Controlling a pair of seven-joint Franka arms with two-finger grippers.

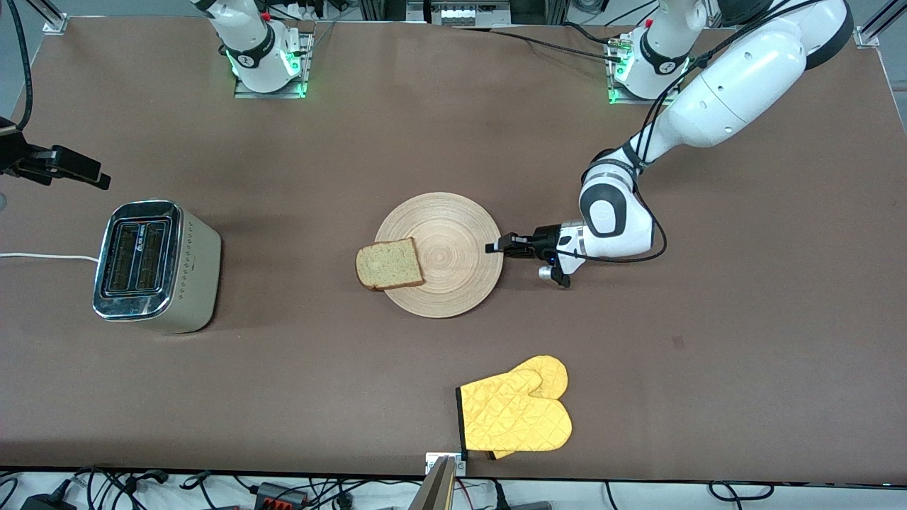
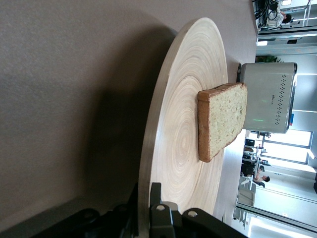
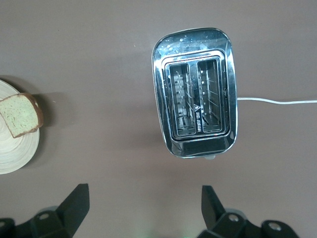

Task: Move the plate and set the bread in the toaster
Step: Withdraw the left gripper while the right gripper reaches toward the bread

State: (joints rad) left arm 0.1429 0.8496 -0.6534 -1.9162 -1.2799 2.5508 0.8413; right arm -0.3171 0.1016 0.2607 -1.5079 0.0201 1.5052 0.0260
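Brown and matte, the table (image 1: 297, 397) carries everything we see, with both arm bases standing along its edge farthest from the front camera. Near its middle we find the plate (image 1: 453, 241), a round disc of pale wood with ring grain. On the plate's edge toward the right arm's end lies the bread (image 1: 388, 264), flat, its outer end hanging over the rim.

We see the left hand (image 1: 494, 247) low at the plate's rim on the side toward the left arm's end. In the left wrist view its fingers (image 2: 159, 218) are closed on the plate's edge, one dark pad showing on top of the wood, and the plate appears to lie flat on the table.

Toward the right arm's end stands the toaster (image 1: 152, 263), upright, both slots facing up, with its white cord (image 1: 49, 256) running off toward the table's end. We find it well apart from the plate.

The right hand (image 3: 143, 201) hangs in the air above the toaster, its two fingers spread wide with nothing between them; this arm waits.

A yellow quilted oven mitt (image 1: 516, 413) lies flat nearer the front camera than the plate.
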